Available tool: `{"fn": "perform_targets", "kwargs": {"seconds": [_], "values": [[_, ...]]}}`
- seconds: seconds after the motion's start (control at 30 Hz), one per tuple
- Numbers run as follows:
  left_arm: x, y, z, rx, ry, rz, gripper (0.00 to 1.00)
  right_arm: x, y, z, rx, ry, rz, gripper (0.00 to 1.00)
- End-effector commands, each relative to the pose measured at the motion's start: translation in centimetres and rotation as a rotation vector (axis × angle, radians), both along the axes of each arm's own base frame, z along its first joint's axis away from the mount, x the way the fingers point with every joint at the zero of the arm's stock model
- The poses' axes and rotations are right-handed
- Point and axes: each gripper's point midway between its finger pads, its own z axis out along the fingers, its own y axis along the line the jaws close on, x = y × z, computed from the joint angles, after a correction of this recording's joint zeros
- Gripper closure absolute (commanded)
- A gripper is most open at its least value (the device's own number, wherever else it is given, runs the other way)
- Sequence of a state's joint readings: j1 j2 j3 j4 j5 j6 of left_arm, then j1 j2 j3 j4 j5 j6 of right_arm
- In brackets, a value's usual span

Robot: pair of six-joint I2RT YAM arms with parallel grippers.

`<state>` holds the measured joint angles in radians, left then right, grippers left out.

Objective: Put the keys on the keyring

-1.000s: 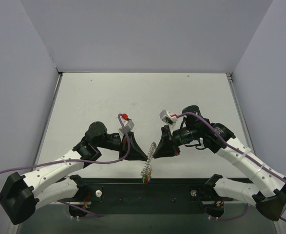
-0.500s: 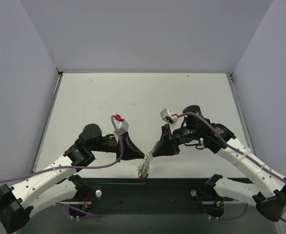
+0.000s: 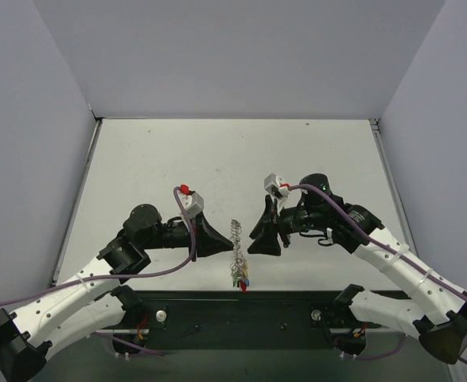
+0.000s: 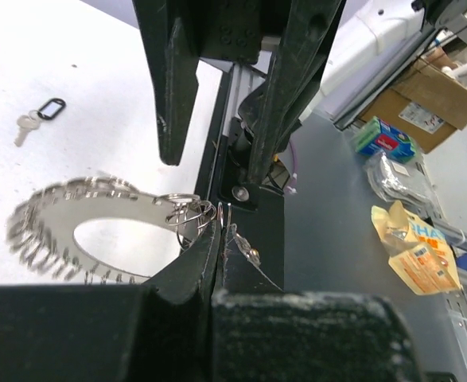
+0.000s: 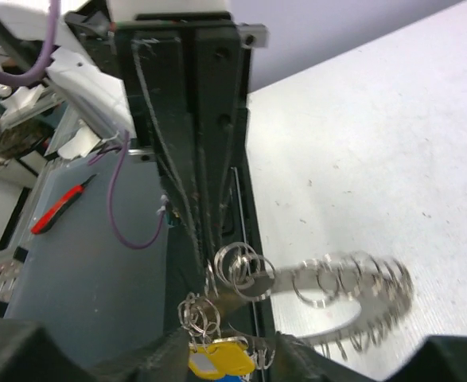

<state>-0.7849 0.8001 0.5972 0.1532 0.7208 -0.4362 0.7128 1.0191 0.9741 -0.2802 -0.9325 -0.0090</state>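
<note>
The keyring (image 3: 235, 232), a big silvery scalloped band, hangs on edge between the two arms, above the table's near edge. My left gripper (image 3: 228, 247) is shut on it at the small wire rings (image 4: 187, 213); its jaws meet with no gap. Several keys (image 3: 242, 278) dangle below on those rings, a yellow-headed one (image 5: 221, 358) plainest. My right gripper (image 3: 253, 245) stands open just right of the ring, its fingers (image 4: 173, 79) apart and off the band. One silver key with a black loop (image 4: 36, 118) lies on the table.
The black base rail (image 3: 241, 306) runs along the near edge under the hanging keys. Grey walls enclose the white table (image 3: 217, 159) on three sides. Off the table lie boxes and packets (image 4: 412, 255) and a red-handled tool (image 5: 58, 208).
My right gripper has opened and let go of the keyring. The left arm shifted only slightly, and the ring now hangs upright from the left gripper alone.
</note>
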Motion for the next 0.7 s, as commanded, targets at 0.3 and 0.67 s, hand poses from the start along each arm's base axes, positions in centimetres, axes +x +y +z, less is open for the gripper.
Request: {"fn": "perform_targets", "kwargs": {"seconds": [0.3, 0.67], "values": [[1.3, 0.5, 6.4, -0.28, -0.118, 0.116, 1.0, 2.7, -0.8, 2.0, 0.081, -0.14, -0.189, 0.34], [1.3, -0.2, 6.2, -0.259, -0.123, 0.079, 1.0, 1.5, 0.7, 4.4, 0.181, -0.127, -0.076, 0.34]]}}
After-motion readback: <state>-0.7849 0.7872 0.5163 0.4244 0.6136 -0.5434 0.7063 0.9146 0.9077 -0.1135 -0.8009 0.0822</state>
